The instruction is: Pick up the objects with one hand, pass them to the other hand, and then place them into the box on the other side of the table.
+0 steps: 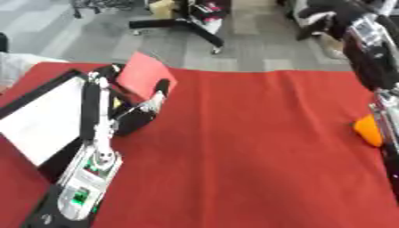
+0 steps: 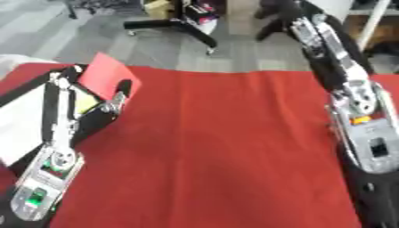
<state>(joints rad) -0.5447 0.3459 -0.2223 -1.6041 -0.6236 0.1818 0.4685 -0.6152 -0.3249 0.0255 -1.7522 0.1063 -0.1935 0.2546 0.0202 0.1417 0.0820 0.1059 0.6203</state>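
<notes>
Worktop [image 1: 257, 147] covered in red cloth, blurred in both views. Left arm comes in from the lower left and reaches to the box [image 1: 46, 113] at the left edge, a black-rimmed box with a white inside; its near and left parts are cut off by the frame. Left hand [image 1: 156, 95] sits at the box's far right corner, black fingers pointing up, holding a tilted pink-red object; how the fingers curl round it can't be told, too blurred and partly hidden by the arm. A small yellowish patch [image 2: 84, 103] shows inside the box next to the arm, shape unclear. Right arm rises along the right side toward the upper right; right hand [image 2: 279, 13] is a dark blur up over the floor beyond the worktop's far edge, fingers not readable, open or closed can't be told. Orange object [image 1: 368, 129] lies at the right edge of the worktop, half hidden behind the right arm in the left eye view and hidden in the right eye view.
</notes>
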